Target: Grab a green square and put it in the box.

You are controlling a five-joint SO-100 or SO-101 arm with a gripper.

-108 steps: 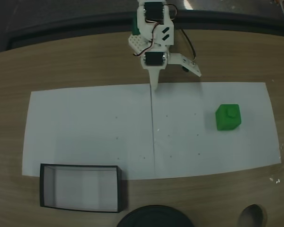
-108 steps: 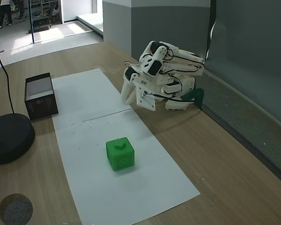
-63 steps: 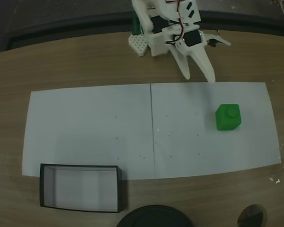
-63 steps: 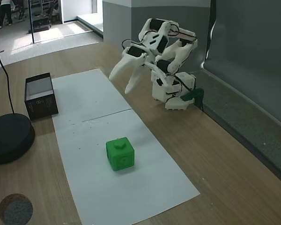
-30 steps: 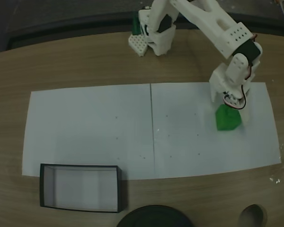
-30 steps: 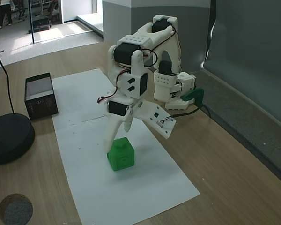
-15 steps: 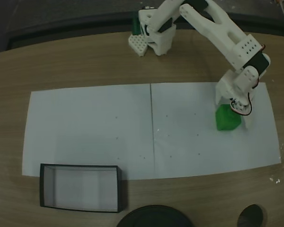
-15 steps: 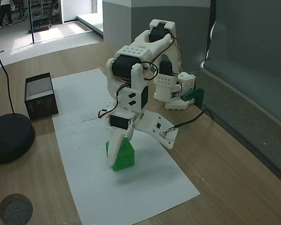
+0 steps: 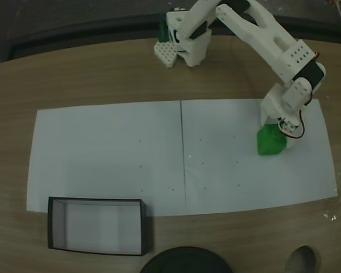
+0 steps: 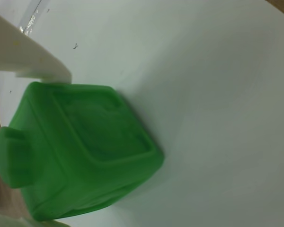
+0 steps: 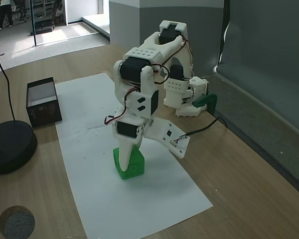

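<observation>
Green and small, the one rounded plastic cube with a raised stud, the green square (image 9: 270, 141), sat on the white paper sheet (image 9: 113, 153) at its right end in a fixed view from above, directly beneath my white two-finger gripper (image 11: 132, 159). In the wrist view one white finger (image 10: 26, 52) touched one side of the cube (image 10: 80, 151), and a pale edge at the bottom of that view may have been the other finger. I judged the jaws to be straddling it and they had closed on it. The cube had no long axis to align to. One shallow black-walled box (image 9: 96, 200) with a pale floor lay well apart, off the sheet's opposite corner, beside one round black disc (image 9: 184, 260).
</observation>
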